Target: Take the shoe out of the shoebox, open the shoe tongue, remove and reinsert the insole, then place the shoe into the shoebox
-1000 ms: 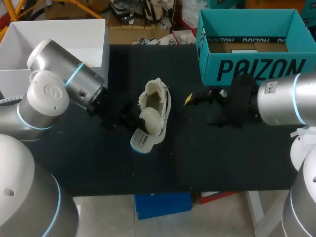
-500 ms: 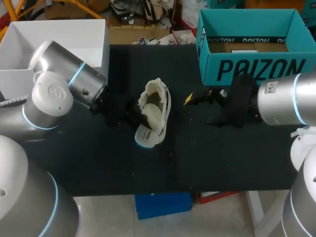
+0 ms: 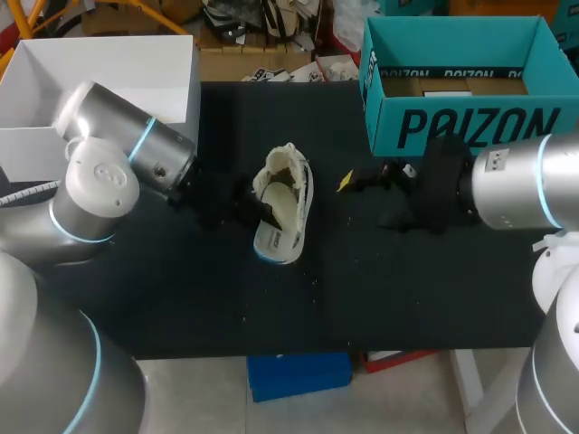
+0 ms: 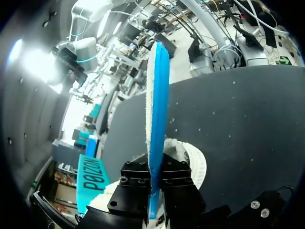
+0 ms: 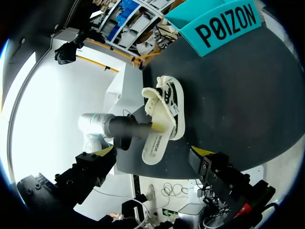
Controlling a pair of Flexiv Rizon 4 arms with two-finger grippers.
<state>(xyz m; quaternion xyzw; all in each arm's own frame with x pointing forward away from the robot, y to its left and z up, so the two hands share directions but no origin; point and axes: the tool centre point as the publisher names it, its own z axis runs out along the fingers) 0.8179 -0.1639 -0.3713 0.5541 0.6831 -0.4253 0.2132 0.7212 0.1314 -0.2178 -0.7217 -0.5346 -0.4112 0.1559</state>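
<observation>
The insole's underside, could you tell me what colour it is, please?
The insole is bright blue underneath, off-white on top; left wrist view shows it best.

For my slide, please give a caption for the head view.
Left gripper holds the insole at the shoe on the black table; right gripper hovers near the teal shoebox.

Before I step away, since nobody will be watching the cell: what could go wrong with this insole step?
1. The left end effector pinches the insole only at one side edge, so it may slip or buckle when pushed.
2. Nothing holds the shoe: the right end effector hangs open, apart from it, so a push could slide it across the table.
</observation>
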